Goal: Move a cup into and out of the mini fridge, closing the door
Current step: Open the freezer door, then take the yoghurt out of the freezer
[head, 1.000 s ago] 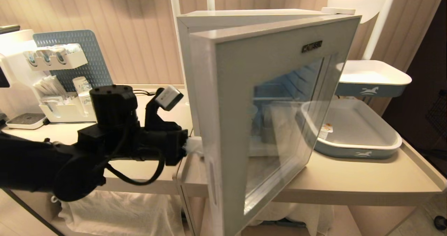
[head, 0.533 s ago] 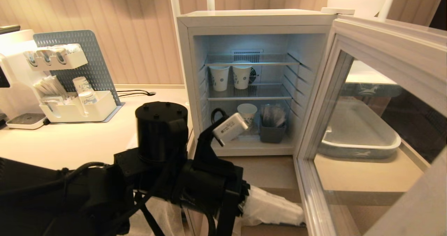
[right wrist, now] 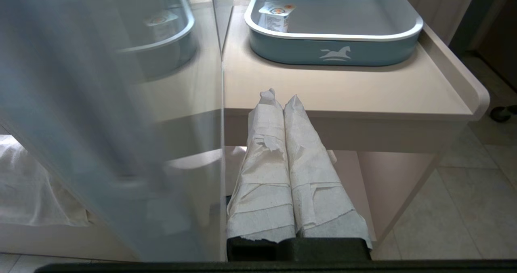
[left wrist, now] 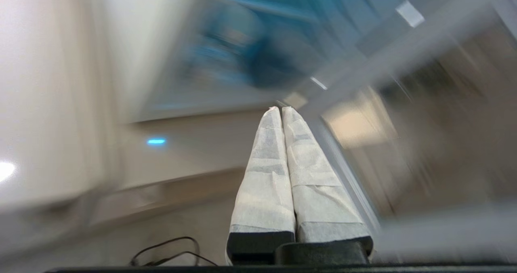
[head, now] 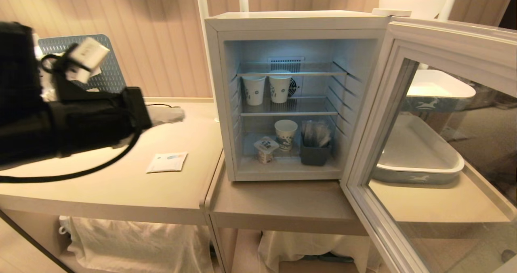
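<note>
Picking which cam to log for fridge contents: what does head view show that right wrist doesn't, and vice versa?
Head view only: the mini fridge interior, lit, with the cup on its floor, one paper cup beside it, two more on the middle shelf, a dark bin, plus the left end effector over the counter.

Right wrist only: the right end effector, shut, below the table edge, and a small tub in the blue tray.

Both: the open door, that tray, the beige table.
</note>
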Available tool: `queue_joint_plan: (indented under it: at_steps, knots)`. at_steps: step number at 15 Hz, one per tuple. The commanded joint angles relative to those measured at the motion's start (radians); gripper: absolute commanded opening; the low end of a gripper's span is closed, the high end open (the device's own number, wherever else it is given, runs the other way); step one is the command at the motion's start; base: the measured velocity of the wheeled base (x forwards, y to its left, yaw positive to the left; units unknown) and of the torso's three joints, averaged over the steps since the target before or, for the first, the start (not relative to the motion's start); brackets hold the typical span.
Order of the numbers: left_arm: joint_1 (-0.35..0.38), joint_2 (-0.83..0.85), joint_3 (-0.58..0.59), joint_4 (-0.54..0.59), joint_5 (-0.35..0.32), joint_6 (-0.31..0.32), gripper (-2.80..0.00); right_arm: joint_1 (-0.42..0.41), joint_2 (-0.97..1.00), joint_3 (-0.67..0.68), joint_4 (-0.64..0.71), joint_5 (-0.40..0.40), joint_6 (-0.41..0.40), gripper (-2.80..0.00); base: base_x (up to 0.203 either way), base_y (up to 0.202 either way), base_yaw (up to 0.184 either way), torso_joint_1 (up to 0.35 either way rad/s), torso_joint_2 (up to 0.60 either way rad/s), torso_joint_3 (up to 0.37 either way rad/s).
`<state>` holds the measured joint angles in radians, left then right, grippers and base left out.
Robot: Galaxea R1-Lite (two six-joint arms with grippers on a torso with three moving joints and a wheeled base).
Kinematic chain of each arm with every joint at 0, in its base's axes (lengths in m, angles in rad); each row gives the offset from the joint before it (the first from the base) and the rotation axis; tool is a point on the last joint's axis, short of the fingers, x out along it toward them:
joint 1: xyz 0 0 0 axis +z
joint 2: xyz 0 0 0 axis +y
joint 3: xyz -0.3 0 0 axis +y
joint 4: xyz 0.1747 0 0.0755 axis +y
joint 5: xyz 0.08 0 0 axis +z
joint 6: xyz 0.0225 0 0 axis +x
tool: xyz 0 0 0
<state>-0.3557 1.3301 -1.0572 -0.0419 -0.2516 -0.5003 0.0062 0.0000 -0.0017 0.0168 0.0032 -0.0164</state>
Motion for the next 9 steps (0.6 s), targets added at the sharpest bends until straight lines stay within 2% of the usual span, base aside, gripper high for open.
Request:
queue_joint_plan:
  at_steps: [1,3,6,8,9]
  knots:
    - [0.019,-0.236,-0.038,0.206,0.133,-0.028,-2.80,0.000,0.002,0.000,0.000,-0.002,0.000,-2.80,0.000,0.000,0.000,0.000,0.00,0.000]
    - [0.022,-0.420,-0.045,0.340,0.179,-0.063,-2.80,0.000,0.002,0.000,0.000,-0.002,0.000,-2.80,0.000,0.000,0.000,0.000,0.00,0.000]
    - [0.029,-0.641,-0.049,0.542,0.206,-0.096,-2.80,0.000,0.002,0.000,0.000,-0.002,0.000,-2.80,0.000,0.000,0.000,0.000,0.00,0.000]
    - [0.078,-0.774,-0.038,0.637,0.211,-0.105,-2.80,0.000,0.002,0.001,0.000,-0.002,0.000,-2.80,0.000,0.000,0.000,0.000,0.00,0.000]
    - [0.137,-0.832,-0.037,0.686,0.212,-0.107,-2.80,0.000,0.002,0.000,0.000,-0.002,0.000,-2.80,0.000,0.000,0.000,0.000,0.00,0.000]
